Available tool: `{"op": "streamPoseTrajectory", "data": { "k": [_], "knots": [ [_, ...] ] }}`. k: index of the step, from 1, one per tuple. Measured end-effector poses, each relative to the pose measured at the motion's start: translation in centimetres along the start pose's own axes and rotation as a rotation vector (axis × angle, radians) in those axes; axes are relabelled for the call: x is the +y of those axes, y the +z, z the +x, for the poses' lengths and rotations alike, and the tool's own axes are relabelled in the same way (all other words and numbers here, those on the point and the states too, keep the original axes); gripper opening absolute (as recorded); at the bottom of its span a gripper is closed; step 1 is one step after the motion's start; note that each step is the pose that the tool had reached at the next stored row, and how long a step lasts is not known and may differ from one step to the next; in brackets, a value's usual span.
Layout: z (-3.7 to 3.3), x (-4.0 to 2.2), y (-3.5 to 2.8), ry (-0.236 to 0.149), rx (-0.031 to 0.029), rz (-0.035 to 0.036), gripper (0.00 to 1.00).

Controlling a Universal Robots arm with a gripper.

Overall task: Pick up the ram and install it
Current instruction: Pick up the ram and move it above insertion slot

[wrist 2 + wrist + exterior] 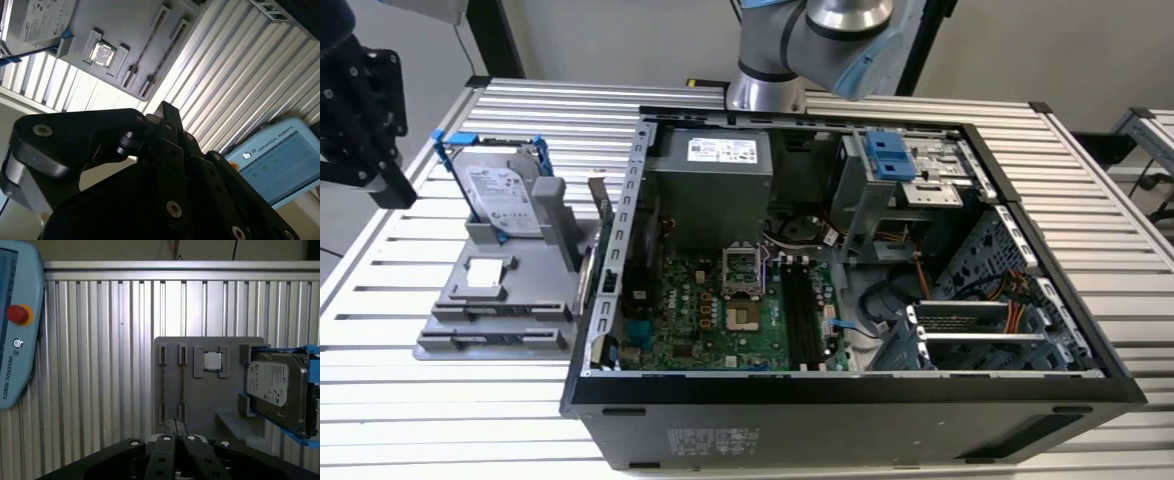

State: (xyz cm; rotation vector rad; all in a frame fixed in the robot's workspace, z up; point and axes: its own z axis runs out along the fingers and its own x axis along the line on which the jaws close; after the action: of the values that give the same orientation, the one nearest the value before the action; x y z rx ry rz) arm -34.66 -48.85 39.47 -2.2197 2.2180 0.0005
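Here, black angular pincer [175, 441], ribbed metal table [100, 365], grey slotted holder [202, 397].

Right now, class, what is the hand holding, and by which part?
Nothing: the hand hangs apart from the grey fixture, its grip empty.

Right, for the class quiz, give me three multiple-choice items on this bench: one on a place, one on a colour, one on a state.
1. Where does the hard drive stand? A. inside the computer case B. on the grey holder, at the exterior view's left of the case C. flat on the table
2. What colour is the drive's bracket? A. red B. yellow C. blue
3. How is the case? A. side open, motherboard showing B. closed up C. wrapped in foil
Answers: B, it stands upright in the holder; C, blue arms frame the drive; A, the board lies in plain sight.
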Motion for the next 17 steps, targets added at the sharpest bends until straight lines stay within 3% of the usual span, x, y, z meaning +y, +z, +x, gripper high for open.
{"op": "streamPoseTrajectory", "data": {
  "k": [2,7,9,11,17],
  "knots": [
    [0.00,0.00,0.00,-0.024,-0.0098,0.0014,0.00],
    [0.00,-0.01,0.00,-0.065,-0.0413,0.0023,0.00],
    [0.00,0.00,0.00,-0.074,-0.0490,0.0023,0.00],
    [-0.01,-0.01,0.00,-0.083,-0.0516,0.0021,0.00],
    [0.01,0.00,0.01,-0.085,-0.0520,-0.0023,0.00]
  ]
}}
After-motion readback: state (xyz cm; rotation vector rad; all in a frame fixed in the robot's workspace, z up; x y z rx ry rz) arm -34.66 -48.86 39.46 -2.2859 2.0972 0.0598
